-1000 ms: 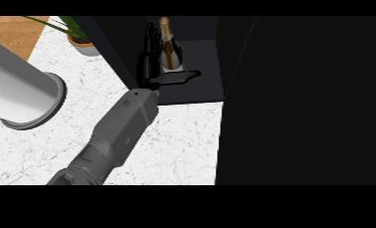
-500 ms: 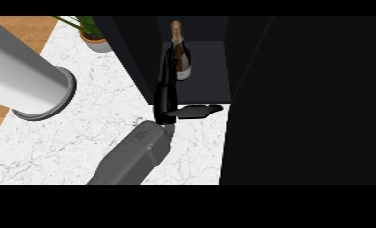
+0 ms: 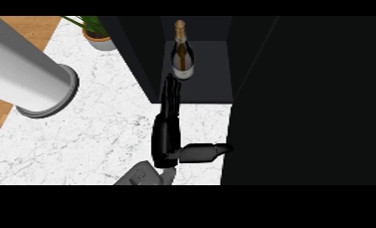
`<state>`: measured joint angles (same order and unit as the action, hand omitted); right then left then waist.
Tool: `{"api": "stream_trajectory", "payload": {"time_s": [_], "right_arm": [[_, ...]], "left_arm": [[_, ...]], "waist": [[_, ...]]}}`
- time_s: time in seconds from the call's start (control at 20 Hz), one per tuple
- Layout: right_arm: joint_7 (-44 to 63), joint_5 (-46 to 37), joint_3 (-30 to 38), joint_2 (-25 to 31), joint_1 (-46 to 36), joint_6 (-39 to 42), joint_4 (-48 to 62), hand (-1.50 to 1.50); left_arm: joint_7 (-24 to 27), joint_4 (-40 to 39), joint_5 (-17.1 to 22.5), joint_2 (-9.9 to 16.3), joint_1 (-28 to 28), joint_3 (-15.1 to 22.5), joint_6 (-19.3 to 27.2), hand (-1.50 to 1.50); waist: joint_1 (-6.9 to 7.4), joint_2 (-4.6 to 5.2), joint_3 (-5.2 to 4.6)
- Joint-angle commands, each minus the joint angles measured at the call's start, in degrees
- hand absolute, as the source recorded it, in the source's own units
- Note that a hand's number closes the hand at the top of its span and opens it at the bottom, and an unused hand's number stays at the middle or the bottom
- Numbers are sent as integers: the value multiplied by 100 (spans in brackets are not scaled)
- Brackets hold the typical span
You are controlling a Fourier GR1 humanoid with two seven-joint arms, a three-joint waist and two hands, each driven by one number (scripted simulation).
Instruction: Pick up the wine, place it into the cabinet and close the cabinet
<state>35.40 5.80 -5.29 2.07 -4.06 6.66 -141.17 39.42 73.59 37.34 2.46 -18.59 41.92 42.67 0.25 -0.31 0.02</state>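
While the dark gold-capped wine bottle (image 3: 182, 53) stands upright inside the black cabinet (image 3: 206, 80), straight, empty fingers (image 3: 171, 92) of the hand (image 3: 167, 132) are seen just below it.

Wine bottle (image 3: 181, 53) seen upright inside the open cabinet (image 3: 198, 80), on its dark floor. Dark glass, pale label, gold-foiled neck noted. No contact with anything else is observed.

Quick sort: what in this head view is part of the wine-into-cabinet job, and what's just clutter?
Job:
- wine bottle, standing inside the cabinet
- cabinet, dark, open
- hand, fingers straight, below the bottle, not holding it

Lying about:
- potted plant, at the counter's far corner
- grey cylinder, on the left
- marble counter
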Motion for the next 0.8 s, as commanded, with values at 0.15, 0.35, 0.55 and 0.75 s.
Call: {"api": "stream_trajectory", "payload": {"time_s": [0.15, 0.35, 0.55, 0.75], "right_arm": [[271, 501, 322, 144, 152, 73, -490, -150], [264, 587, 281, 137, 94, 107, -323, -150], [349, 617, -82, 4, 87, 152, -267, -150], [82, 968, -143, 96, 585, 637, -217, 150]], "left_arm": [[-443, 1844, -607, 622, 1207, 548, 761, -150], [-821, 2813, -914, 810, 1425, 710, 1117, -150], [-543, 2788, -1056, 1054, 1844, 788, 583, -150], [-954, 3501, -1004, 1518, 1909, 760, 424, -150]], "waist": [[0, 8, 1], [1, 10, 3], [-8, 18, -1], [-26, 17, 5]]}}
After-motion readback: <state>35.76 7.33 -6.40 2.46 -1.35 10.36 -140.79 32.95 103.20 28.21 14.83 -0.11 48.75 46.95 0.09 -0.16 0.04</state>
